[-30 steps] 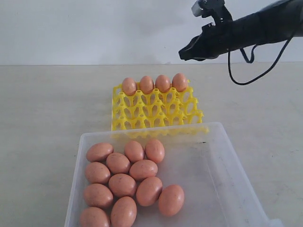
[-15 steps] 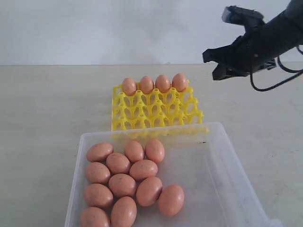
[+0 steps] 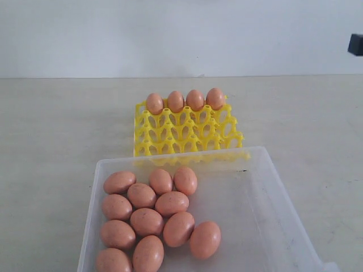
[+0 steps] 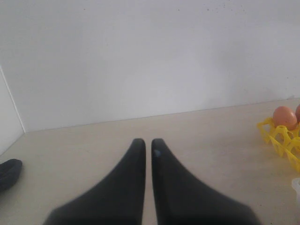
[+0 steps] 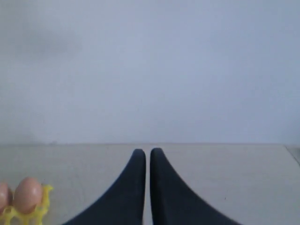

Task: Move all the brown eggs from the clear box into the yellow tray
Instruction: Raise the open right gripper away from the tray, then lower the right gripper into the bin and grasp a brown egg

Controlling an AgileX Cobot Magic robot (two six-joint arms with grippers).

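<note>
Nearest sits the clear box [image 3: 252, 218], and in it lie twelve brown eggs [image 3: 146, 221] on their sides, crowded into its left half and touching one another, which probably keeps them from rolling. The right half of the box floor is bare. Just beyond the far rim stands the yellow tray [image 3: 187, 133] on the pale surface [image 3: 51, 130]. It is so close that its near edge shows through the plastic, though whether the two touch cannot be told. Such nearness looks meant to keep each carry short. Only the far row of the tray is filled: four eggs [image 3: 194, 100] stand on end side by side, propped by the posts around each cup, and the three nearer rows are vacant. Filling from the far side likely means later placements need not pass over seated eggs. By that count, a quarter of the job looks done. Neither tool is over the box or the tray in the exterior view. A dark scrap [image 3: 355, 44] at the right edge may belong to the right arm. In the wrist views the left tool [image 4: 146, 143] and the right tool [image 5: 147, 152] are each clenched with nothing between the fingers, both aimed level across the surface toward the far wall, each with a corner of the tray and its eggs in sight.
</note>
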